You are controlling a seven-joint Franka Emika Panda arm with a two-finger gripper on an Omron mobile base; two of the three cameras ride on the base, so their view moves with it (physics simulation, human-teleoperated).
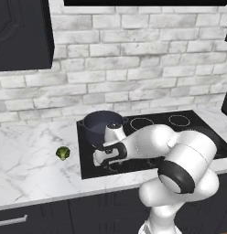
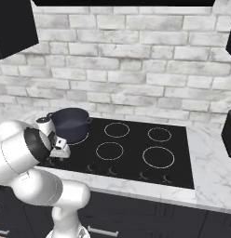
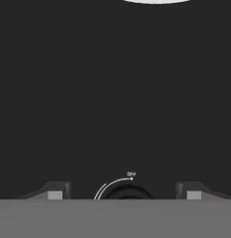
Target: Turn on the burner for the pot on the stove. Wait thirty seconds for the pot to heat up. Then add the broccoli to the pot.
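While the gripper hangs with fingers spread, empty, astride the small rigid knob at the stove front, grip its smooth rim; pot behind.

- The arm is glossy white, built of thick rounded segments like fat tubes joined end to end.
- Dark, near-black bands ring the joints between the white shells.
- The hand is white with black panels along its side.
- The gripper has two small dark grey fingertips with paler square faces.
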